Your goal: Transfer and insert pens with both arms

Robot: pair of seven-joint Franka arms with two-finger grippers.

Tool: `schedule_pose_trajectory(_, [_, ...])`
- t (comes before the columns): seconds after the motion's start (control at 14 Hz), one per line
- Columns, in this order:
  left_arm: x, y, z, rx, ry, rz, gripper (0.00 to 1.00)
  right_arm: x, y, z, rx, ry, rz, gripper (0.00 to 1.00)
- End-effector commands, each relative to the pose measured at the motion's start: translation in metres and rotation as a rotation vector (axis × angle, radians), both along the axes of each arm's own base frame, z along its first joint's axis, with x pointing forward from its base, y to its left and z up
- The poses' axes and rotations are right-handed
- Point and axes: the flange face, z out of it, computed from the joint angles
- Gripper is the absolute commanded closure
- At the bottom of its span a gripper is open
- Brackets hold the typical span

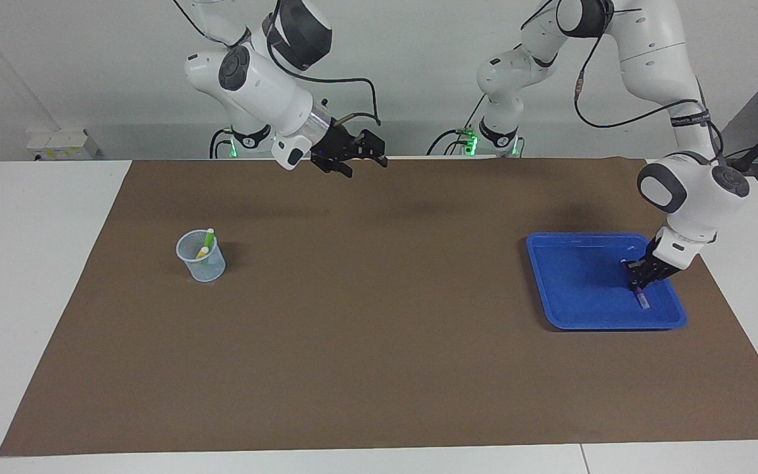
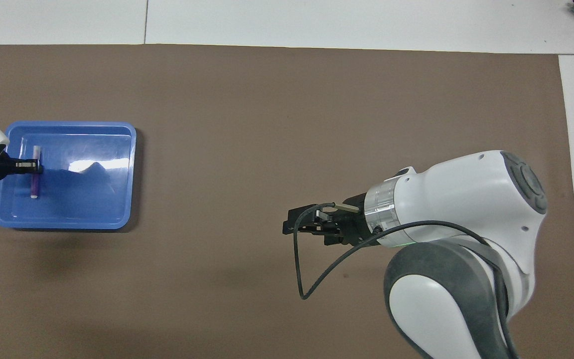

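Purple pen (image 1: 642, 297): lying flat in the blue tray (image 1: 576, 289), close to the tray wall at the left arm's end of the table; pale end pointing away from the robots; long axis running nearer-to-farther.
Left gripper (image 1: 635, 282): down inside the tray, fingers closed across the purple pen near its middle; wrist leaning in from the table edge.
Blue tray: on the brown mat (image 1: 379, 342), toward the left arm's end; nothing but the purple pen in it.
Green pen (image 1: 208, 241): standing tilted in the clear cup (image 1: 201, 258), top poking above the rim.
Yellow pen (image 1: 202, 252): also in the clear cup, leaning beside the green one, sitting lower.
Clear cup: upright on the mat toward the right arm's end, well apart from the tray.
Right gripper (image 1: 369, 153): held in the air over the middle of the mat, fingers spread wide, holding nothing; arm waiting.
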Motion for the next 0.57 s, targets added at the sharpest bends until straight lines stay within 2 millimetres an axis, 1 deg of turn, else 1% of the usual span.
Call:
schedule_pose_trajectory(0.0, [-0.002, -0.008, -0.008, 0.01, -0.005, 0.019, 1.0, -0.002, 0.0, 0.003, 0.014, -0.004, -0.017, 0.0])
schedule_pose_trajectory(0.14, [0.0, -0.011, -0.005, 0.0, 0.02, 0.036, 1.0, -0.002, 0.0, 0.003, 0.007, -0.008, -0.013, 0.0])
schedule_pose_trajectory(0.21, [0.003, -0.011, 0.001, -0.01, 0.045, 0.049, 1.0, -0.002, 0.001, 0.003, 0.007, -0.007, -0.01, 0.0])
schedule_pose_trajectory(0.29, [0.008, -0.013, 0.012, -0.021, 0.069, 0.064, 1.0, -0.003, 0.001, 0.003, 0.002, -0.015, -0.001, 0.0])
schedule_pose_trajectory(0.43, [0.018, -0.029, 0.034, -0.034, 0.116, 0.081, 1.0, -0.01, 0.01, 0.002, -0.025, -0.023, 0.034, 0.0])
schedule_pose_trajectory(0.5, [0.018, -0.036, 0.043, -0.038, 0.134, 0.097, 1.0, -0.011, 0.011, 0.002, -0.025, -0.022, 0.032, 0.0])
